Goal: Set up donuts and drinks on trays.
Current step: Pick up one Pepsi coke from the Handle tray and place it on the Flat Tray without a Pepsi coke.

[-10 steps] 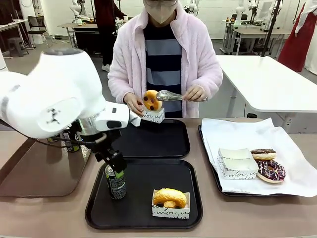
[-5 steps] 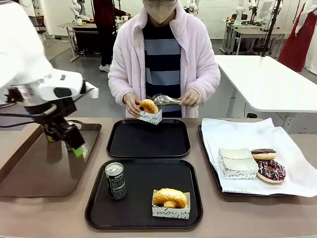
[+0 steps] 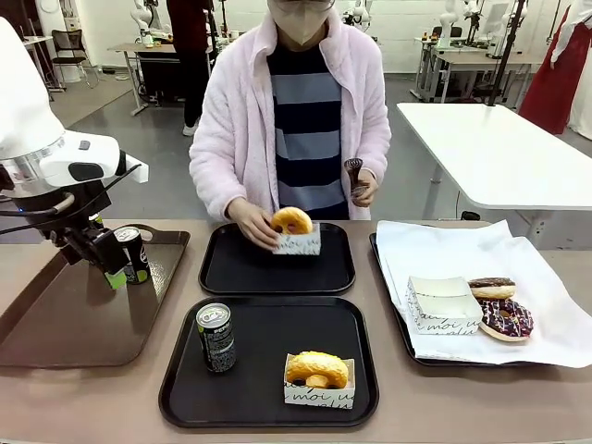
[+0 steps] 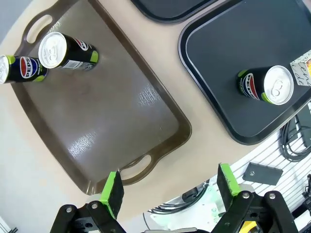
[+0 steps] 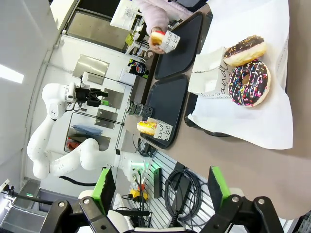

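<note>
A black soda can [image 3: 215, 338] and a golden donut in its white box [image 3: 318, 375] stand on the near black tray [image 3: 268, 407]. On the far black tray [image 3: 242, 273] a person's hand holds another boxed golden donut [image 3: 294, 231]. My left gripper [image 3: 106, 261] hangs open well above the brown tray, short of the cans. Between its fingers, my left gripper [image 4: 170, 187] holds nothing; two cans [image 4: 65, 51] [image 4: 19, 68] stand at the brown tray's far end. My right gripper [image 5: 160, 183] is open, well back from the table.
The long brown tray [image 3: 65, 324] lies at the left. A paper-lined tray [image 3: 546, 277] at the right holds a white box [image 3: 442, 303] and two chocolate donuts [image 3: 490, 287] [image 3: 505, 317]. The person's other hand holds metal tongs [image 3: 354, 176] upright.
My left gripper let go of the can on the near tray and swung left over the brown tray. The person lowered the boxed donut onto the far tray and drew the tongs away.
</note>
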Robot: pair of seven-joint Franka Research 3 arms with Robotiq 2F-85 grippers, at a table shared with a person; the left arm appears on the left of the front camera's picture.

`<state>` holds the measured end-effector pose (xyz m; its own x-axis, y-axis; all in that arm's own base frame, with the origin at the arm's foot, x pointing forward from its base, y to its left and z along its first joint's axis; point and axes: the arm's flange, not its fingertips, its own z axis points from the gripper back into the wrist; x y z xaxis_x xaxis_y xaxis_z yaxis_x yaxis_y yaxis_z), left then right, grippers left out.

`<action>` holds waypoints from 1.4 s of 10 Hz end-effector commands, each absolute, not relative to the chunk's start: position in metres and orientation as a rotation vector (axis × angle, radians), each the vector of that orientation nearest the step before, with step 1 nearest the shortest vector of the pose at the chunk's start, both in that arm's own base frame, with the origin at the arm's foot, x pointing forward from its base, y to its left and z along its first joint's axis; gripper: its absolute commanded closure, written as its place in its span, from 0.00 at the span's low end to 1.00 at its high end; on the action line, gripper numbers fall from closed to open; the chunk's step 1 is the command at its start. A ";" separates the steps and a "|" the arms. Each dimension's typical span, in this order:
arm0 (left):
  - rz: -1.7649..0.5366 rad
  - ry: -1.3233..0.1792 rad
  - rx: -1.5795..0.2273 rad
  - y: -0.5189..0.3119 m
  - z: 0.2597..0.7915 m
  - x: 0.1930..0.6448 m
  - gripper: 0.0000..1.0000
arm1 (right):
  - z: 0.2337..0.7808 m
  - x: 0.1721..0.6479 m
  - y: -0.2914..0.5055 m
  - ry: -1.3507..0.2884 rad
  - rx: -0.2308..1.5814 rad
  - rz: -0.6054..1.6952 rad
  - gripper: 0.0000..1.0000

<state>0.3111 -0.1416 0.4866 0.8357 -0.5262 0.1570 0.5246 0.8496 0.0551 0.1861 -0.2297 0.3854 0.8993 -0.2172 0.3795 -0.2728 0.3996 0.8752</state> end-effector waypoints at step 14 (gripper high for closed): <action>-0.280 -0.102 0.084 -0.134 0.458 0.500 0.00 | 0.385 0.185 -0.228 -0.491 1.181 0.051 0.00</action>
<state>0.4994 -0.1352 0.4587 0.9490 -0.3037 0.0843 0.2996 0.9523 0.0573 0.1861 -0.2297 0.3855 0.8994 -0.2168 0.3795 -0.2729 0.3996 0.8751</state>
